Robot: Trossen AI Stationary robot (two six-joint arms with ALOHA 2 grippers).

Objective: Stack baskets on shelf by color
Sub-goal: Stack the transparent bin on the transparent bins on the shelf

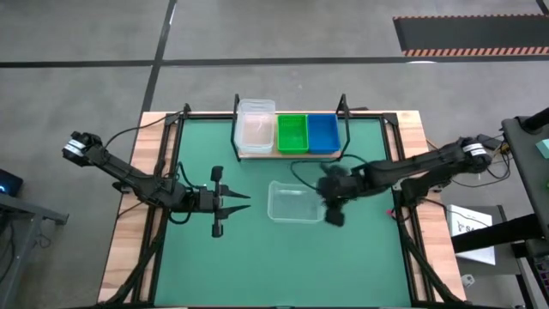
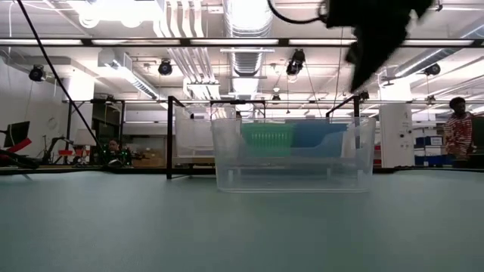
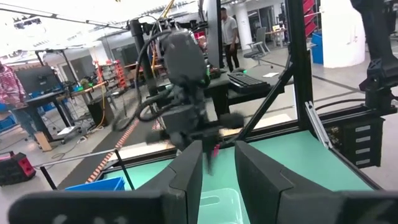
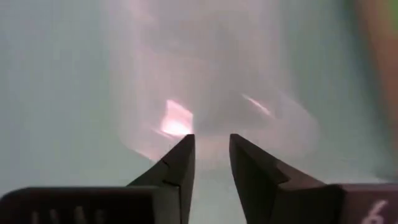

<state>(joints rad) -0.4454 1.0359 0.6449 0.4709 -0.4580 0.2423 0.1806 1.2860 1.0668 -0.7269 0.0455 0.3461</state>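
The shelf [image 1: 257,154] stands at the mat's far edge. It carries a clear basket stack [image 1: 255,127] on the left, a green basket [image 1: 292,133] in the middle and a blue basket [image 1: 322,133] on the right. One more clear basket [image 1: 296,203] rests on its base on the green mat in front of the shelf. My right gripper [image 1: 330,210] hovers blurred above this basket's right end [image 2: 355,151], clear of it, fingers apart [image 4: 211,149] with nothing between. My left gripper [image 1: 247,200] waits level to the basket's left, open [image 3: 217,171] and empty.
Black metal uprights [image 1: 343,107] frame the shelf. Black rails [image 1: 167,172] run along the mat's left and right sides. The green mat [image 1: 283,266] has free room toward the near edge. A person [image 2: 457,125] stands in the room beyond the table.
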